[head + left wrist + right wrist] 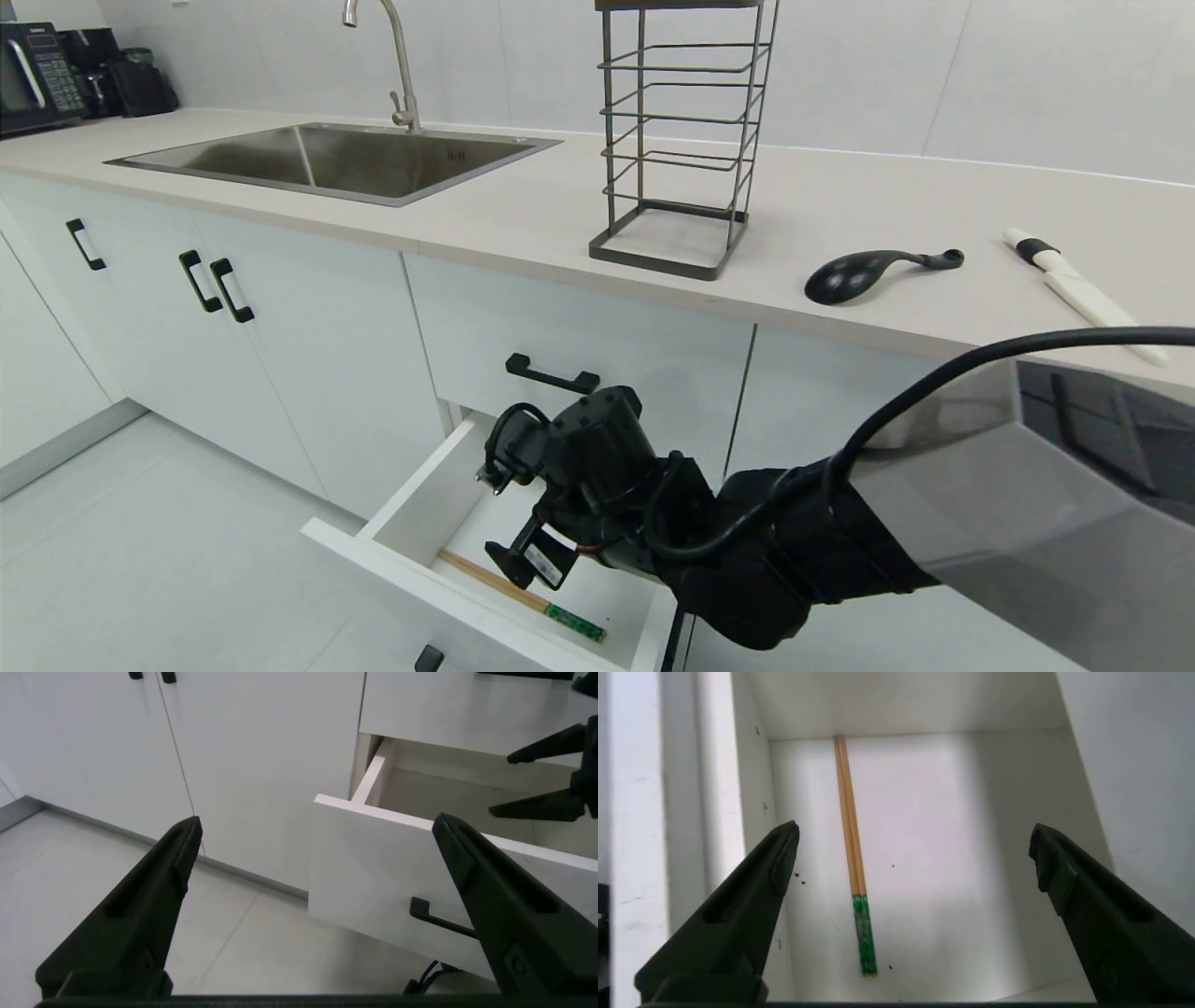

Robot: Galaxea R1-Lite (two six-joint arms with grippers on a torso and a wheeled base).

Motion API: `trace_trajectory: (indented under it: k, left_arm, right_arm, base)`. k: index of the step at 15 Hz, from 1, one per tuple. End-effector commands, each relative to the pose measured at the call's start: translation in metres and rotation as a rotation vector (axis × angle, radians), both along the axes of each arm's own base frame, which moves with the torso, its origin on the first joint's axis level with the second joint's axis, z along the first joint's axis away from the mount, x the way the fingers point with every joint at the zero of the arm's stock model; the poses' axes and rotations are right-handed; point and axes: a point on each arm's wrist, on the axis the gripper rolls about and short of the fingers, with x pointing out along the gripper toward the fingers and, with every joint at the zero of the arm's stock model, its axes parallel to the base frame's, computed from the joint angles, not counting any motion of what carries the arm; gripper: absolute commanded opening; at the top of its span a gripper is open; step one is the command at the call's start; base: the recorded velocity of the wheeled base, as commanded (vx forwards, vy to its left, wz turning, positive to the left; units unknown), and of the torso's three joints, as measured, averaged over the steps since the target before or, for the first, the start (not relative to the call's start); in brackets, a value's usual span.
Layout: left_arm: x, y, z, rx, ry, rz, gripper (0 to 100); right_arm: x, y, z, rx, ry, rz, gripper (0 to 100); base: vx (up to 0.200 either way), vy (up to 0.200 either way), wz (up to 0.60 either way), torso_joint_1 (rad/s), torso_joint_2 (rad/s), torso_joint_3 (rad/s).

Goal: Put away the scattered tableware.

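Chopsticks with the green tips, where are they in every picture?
Head view: chopsticks lie low in the picture, inside the open drawer, beneath the right hand.
Left wrist view: the drawer's front panel hides its inside.
Right wrist view: chopsticks lie on the drawer floor, near one side wall.
Shared landmark: the open white drawer.

The kitchen counter before me
A steel sink with its faucet sits left of a tall wire rack; a microwave stands far left, white cabinet doors below.
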Motion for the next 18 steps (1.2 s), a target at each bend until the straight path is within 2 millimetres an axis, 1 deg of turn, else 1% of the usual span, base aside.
trace_trajectory:
  k: [1,4,5,7,9,13,16,18]
  left_arm:
    - [0.000,0.000,0.000,0.000,0.000,0.000,100]
    - [0.000,0.000,0.000,0.000,0.000,0.000,100]
    - [0.000,0.000,0.000,0.000,0.000,0.000,100]
    - [0.000,0.000,0.000,0.000,0.000,0.000,100]
    - [0.000,0.000,0.000,0.000,0.000,0.000,100]
    - [0.000,0.000,0.000,0.000,0.000,0.000,100]
    - [0.000,0.000,0.000,0.000,0.000,0.000,100]
    - [0.000,0.000,0.000,0.000,0.000,0.000,100]
  right_arm:
    - [-0.016,-0.010,0.016,-0.002,-0.016,0.031,100]
    - [-0.030,-0.032,0.001,-0.052,0.016,0.029,100]
    - [-0.035,-0.039,-0.006,-0.036,0.005,0.027,100]
    - [-0.040,-0.046,-0.014,0.013,-0.002,0.019,100]
    - [-0.043,-0.049,-0.018,0.032,0.011,0.006,100]
    - [-0.042,-0.045,-0.017,0.040,0.006,0.010,100]
    - [-0.047,-0.044,-0.015,0.037,0.008,0.023,100]
    - [-0.051,-0.044,-0.007,0.049,-0.002,0.031,100]
  base:
    - [0.000,0.000,0.00,0.000,0.00,0.000]
    - [0.000,0.000,0.00,0.000,0.00,0.000]
    - [0.000,0.000,0.00,0.000,0.00,0.000]
    - [0.000,0.000,0.00,0.000,0.00,0.000]
    - [0.000,0.000,0.00,0.000,0.00,0.000]
    - [0.000,0.000,0.00,0.013,-0.01,-0.004]
    - [0.000,0.000,0.00,0.186,-0.06,-0.054]
    - [0.000,0.000,0.00,0.256,-0.21,-0.212]
